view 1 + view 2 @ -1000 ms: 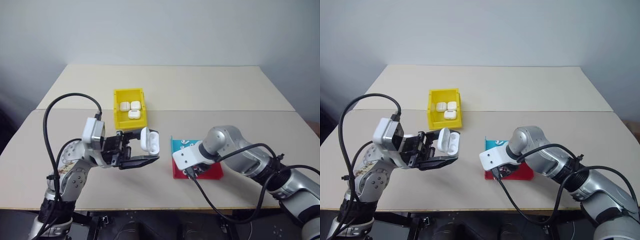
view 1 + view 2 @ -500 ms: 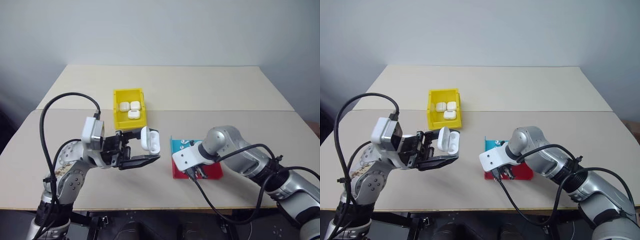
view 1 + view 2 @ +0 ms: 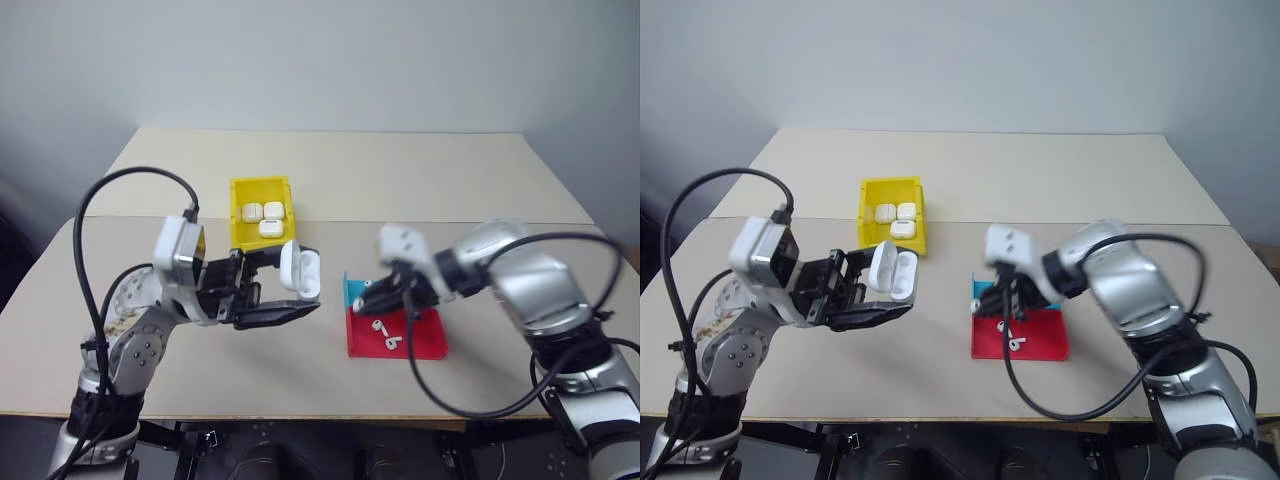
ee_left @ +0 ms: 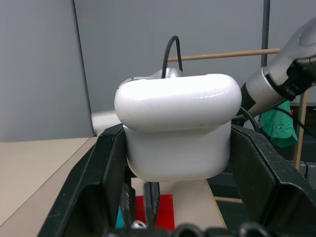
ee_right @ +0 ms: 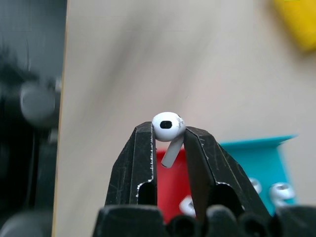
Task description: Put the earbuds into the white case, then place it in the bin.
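My left gripper [image 3: 298, 288] is shut on a white case [image 3: 301, 269] with its lid flipped open, held above the table in front of the yellow bin [image 3: 243, 236]; the case's rounded body [image 4: 177, 134] sits between the black fingers [image 4: 101, 182]. My right gripper [image 5: 168, 134] is shut on one white earbud [image 5: 168, 126], pinched at the fingertips. It hovers over the near left edge of the red tray [image 3: 425, 342], to the right of the case. Two more earbuds [image 3: 385, 334] lie on the red tray.
Three closed white cases [image 3: 266, 216] lie in the yellow bin. A blue tray [image 3: 353, 292] with small white pieces sits just behind the red tray, partly hidden by my right gripper [image 3: 376, 297]. The table's seam runs under the bin.
My right gripper has lifted off the red tray with an earbud and turned toward the case. The left gripper with the case has risen slightly.
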